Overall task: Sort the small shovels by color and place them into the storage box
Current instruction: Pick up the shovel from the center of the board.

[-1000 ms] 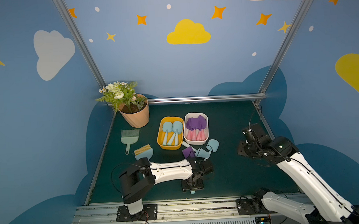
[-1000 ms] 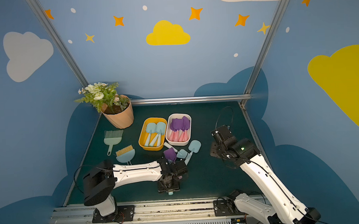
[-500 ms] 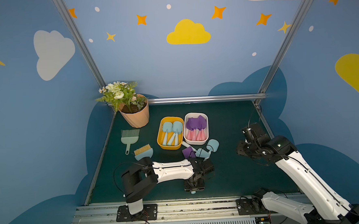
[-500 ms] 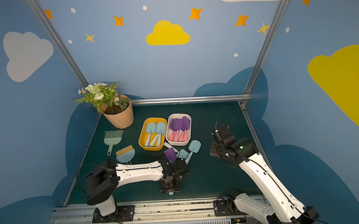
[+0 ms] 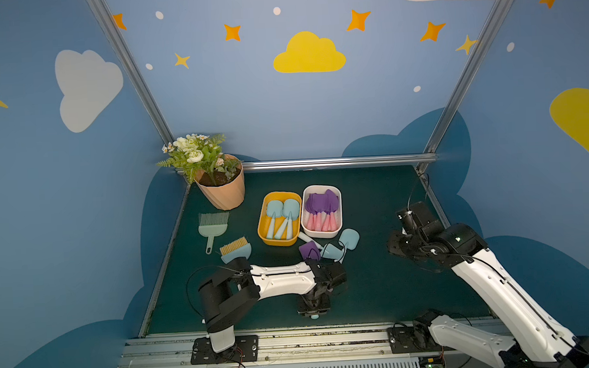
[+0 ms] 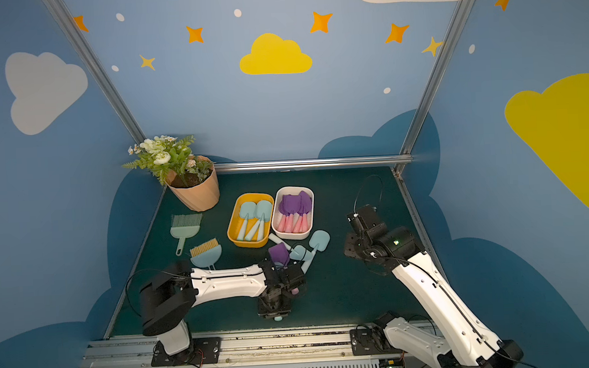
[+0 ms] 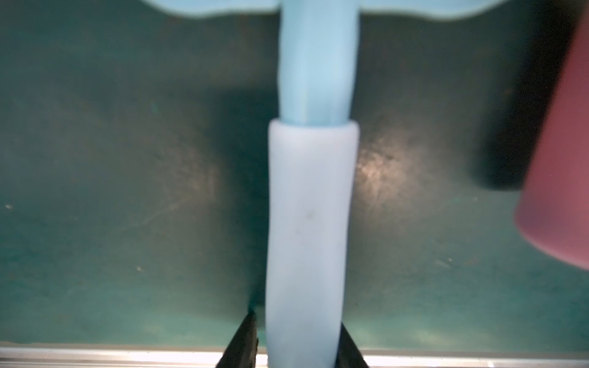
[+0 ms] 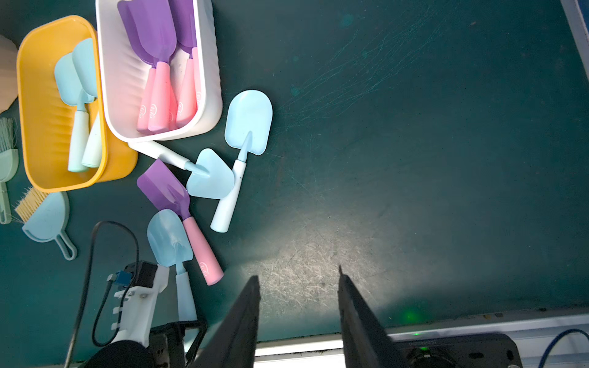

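Small shovels (image 8: 248, 121) are mostly sorted — blue ones in the yellow tub (image 8: 41, 111), purple in the white tub (image 8: 121, 95). Two blue and one purple shovel (image 8: 162, 188) lie loose on the mat (image 8: 414, 159) beside the tubs. Left gripper (image 7: 298, 321) clasps another blue shovel (image 7: 307, 223) by its handle; right gripper (image 8: 297, 272) hangs half-open, empty.

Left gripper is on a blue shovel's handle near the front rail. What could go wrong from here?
1. The left gripper pinches the pale blue shovel near the end of its handle, so the blade may droop or twist when lifted.
2. The purple shovel lies with its pink handle against that blade, so the lift could drag it along or knock it askew.
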`<state>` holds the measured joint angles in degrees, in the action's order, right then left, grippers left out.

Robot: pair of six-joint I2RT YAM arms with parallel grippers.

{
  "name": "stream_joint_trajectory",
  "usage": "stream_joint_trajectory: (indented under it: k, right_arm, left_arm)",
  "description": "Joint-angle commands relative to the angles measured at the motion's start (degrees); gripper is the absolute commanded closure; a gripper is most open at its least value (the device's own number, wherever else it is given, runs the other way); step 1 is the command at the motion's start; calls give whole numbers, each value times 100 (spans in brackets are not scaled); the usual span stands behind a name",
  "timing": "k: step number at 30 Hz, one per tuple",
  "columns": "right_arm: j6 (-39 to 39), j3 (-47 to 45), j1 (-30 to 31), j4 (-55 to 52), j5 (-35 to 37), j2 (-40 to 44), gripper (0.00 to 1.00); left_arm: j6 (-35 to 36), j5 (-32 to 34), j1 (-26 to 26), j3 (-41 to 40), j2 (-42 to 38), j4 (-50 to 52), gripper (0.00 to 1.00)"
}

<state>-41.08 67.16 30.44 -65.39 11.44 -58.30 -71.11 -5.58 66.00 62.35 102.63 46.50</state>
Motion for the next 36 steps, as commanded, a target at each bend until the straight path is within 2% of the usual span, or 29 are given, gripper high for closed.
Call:
stream_joint_trajectory:
  k: [1,9,23,30,36]
  right_arm:
    - [20,-28,-25,43,-13,82,58]
    - [21,-31,-29,35,-35,109,58]
    - [74,8,-26,175,-177,117,59]
    - [91,52,-29,183,-209,117,59]
    - [83,9,-29,262,-300,117,59]
  left_arm:
    - [51,22,-17,16,-125,114,82]
    - [27,60,-10,-30,-246,161,97]
    - [119,221,128,47,-767,743,97]
    - [377,702,129,328,-1469,1756,97]
    - [1133,1252,-307,998,-2095,2821,97]
